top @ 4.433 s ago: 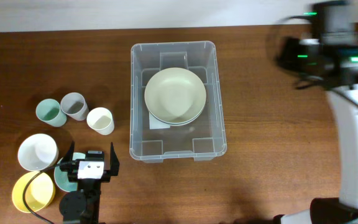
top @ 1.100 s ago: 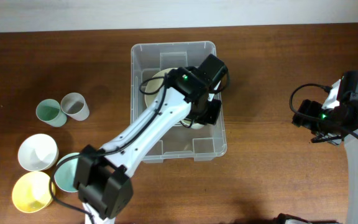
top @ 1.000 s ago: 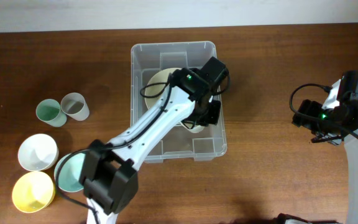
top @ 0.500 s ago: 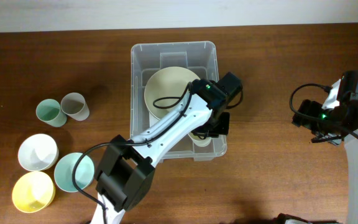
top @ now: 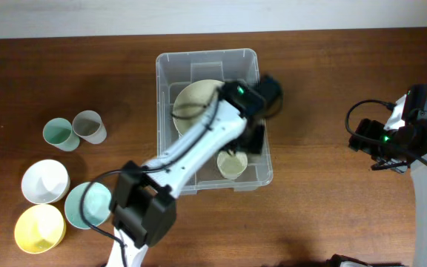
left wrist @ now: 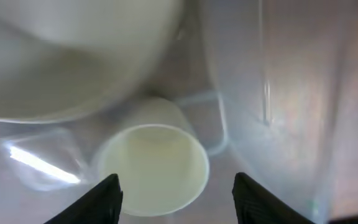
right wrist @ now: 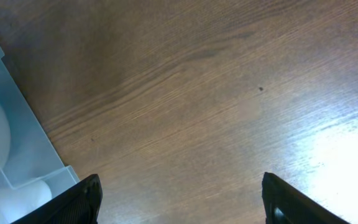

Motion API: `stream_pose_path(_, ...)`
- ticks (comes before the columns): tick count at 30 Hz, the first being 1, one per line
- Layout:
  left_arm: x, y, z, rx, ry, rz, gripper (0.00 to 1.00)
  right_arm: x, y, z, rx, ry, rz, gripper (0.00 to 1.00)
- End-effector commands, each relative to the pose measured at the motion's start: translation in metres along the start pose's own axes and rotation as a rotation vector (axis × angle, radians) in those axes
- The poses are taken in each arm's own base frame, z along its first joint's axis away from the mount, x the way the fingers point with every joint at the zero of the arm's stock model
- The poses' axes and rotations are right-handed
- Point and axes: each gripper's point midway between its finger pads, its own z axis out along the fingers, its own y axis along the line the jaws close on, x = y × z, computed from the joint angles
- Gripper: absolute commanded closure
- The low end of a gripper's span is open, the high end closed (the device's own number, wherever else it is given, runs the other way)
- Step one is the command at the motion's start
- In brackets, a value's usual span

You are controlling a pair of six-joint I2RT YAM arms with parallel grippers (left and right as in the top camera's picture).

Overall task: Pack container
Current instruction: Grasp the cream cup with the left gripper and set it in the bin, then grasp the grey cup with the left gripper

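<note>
The container is a clear plastic bin in the middle of the table. A large pale green bowl lies in its far half. A cream cup stands upright in its near right corner. My left gripper is open just above the cup and holds nothing. In the left wrist view the cup sits below and between the spread fingers, beside the bin wall and under the bowl's edge. My right gripper is open and empty over bare wood, right of the bin corner.
Left of the bin stand a teal cup and a grey cup. Nearer the front left are a white bowl, a teal bowl and a yellow bowl. The left arm stretches across the bin.
The left arm carried the cream cup from the table's left into the bin. It has let go of it in the near right corner and lifted back a little. The right arm has moved lower and now holds still.
</note>
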Motion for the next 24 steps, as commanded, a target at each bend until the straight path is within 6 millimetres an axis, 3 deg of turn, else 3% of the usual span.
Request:
stream_pose_path(1,-0.044,0.052,-0.073,-0.073,-0.216,-0.052,0.40,0.001,0.000,0.000,-0.001,0.000,-0.008,0.22)
stream_pose_path(4,-0.056,0.106,-0.114,-0.140,-0.302,-0.159,0.39,0.001,0.000,0.000,-0.001,0.000,-0.008,0.22)
stream_pose_path(5,-0.058,0.130,-0.125,-0.161,-0.320,-0.210,0.33,0.001,0.000,0.000,-0.001,0.000,-0.008,0.22)
stream_pose_path(10,-0.050,0.232,-0.137,-0.236,-0.277,-0.441,0.14,0.001,0.000,0.000,-0.001,0.000,-0.008,0.22)
stream_pose_path(11,-0.046,0.260,-0.135,-0.255,-0.253,-0.507,0.13,0.001,0.000,0.000,-0.001,0.001,-0.008,0.22)
stream_pose_path(13,-0.040,0.294,-0.128,-0.277,-0.224,-0.582,0.06,0.001,0.000,0.000,-0.001,0.001,-0.008,0.22)
stream_pose_path(16,-0.037,0.330,-0.109,-0.299,-0.191,-0.605,0.07,0.001,0.000,0.000,-0.001,0.001,-0.008,0.22)
stream_pose_path(20,-0.027,0.360,-0.061,-0.282,-0.118,-0.645,0.07,0.002,0.000,0.000,-0.001,0.002,-0.008,0.22)
stream_pose_path(24,-0.021,0.375,-0.016,-0.270,-0.090,-0.620,0.07,0.002,0.000,0.000,-0.001,0.002,-0.008,0.22)
